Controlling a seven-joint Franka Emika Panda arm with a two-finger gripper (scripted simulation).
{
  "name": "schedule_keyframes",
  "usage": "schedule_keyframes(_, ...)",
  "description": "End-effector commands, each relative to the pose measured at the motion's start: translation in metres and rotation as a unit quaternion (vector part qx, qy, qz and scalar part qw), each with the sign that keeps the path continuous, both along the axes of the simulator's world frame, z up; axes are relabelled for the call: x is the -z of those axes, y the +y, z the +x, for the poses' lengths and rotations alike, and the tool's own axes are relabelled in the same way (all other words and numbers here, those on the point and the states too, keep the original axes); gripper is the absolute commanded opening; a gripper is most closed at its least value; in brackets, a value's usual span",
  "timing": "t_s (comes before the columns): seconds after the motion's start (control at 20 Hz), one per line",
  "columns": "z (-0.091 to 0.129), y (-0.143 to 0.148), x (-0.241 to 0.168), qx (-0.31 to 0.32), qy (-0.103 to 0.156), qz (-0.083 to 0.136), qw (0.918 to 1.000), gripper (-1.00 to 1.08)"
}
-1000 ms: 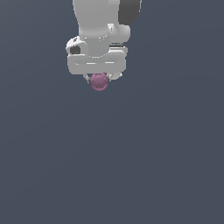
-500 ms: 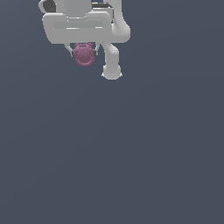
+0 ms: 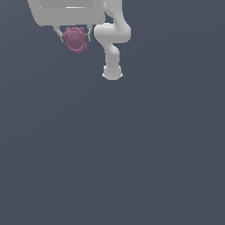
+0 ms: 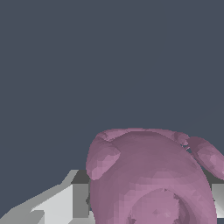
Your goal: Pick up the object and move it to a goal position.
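The object point(image 3: 75, 40) is a small matte pink-mauve rounded lump with ear-like bumps. It sits between the two fingers of my white gripper point(image 3: 74, 37) near the top of the exterior view, toward its left. The gripper is shut on it and holds it well above the grey floor. In the wrist view the object point(image 4: 148, 175) fills the lower part of the picture, with a white finger point(image 4: 65, 205) pressed beside it. Most of the hand is cut off by the top edge of the exterior view.
The white arm's links and base point(image 3: 112, 72) stand just to the exterior view's right of the gripper. A plain dark grey floor point(image 3: 132, 154) fills everything else in view.
The gripper with the object in it has moved up and toward the exterior view's left, and looms larger. The arm's base, partly hidden at first, now shows clearly.
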State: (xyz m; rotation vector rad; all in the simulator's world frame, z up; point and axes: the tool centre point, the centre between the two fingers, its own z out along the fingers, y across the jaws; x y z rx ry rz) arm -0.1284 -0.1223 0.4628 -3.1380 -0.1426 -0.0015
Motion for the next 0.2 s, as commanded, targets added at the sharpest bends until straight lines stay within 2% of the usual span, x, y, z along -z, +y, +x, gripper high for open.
schedule_keyframes(0.0,-0.0007,-0.0017,-0.0035,0.0,0.0,0.0,1.0,-1.0)
schedule_keyframes(0.15,0.0002,-0.0017,-0.0031,0.0,0.0,0.0,1.0,-1.0)
